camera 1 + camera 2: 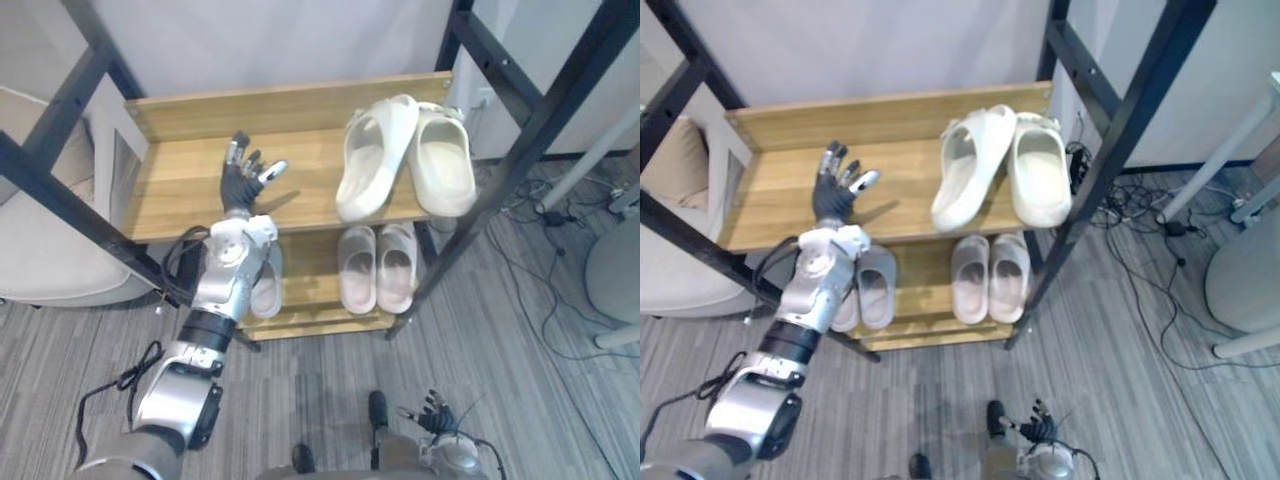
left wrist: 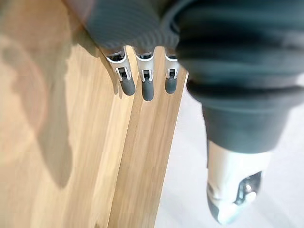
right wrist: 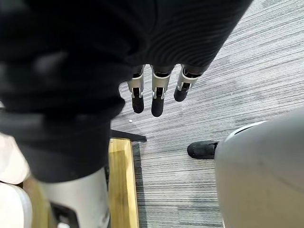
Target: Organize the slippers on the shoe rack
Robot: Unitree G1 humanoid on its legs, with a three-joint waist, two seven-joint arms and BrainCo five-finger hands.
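Two cream slippers lie on the right half of the wooden upper shelf [image 1: 180,190]: one slipper [image 1: 372,152] is tilted and leans partly over the other slipper [image 1: 442,162]. On the lower shelf rests a pale pink pair [image 1: 378,266], and further left a grey pair [image 1: 867,285], partly hidden behind my left arm. My left hand [image 1: 240,180] hovers open over the left half of the upper shelf, fingers spread, holding nothing. My right hand [image 1: 436,415] hangs low near the floor, fingers relaxed and open.
Black slanted frame bars [image 1: 545,110] flank the rack on both sides. A beige cushion seat [image 1: 45,250] stands at the left. Cables [image 1: 545,215] and a white table leg [image 1: 590,150] lie on the grey carpet at the right.
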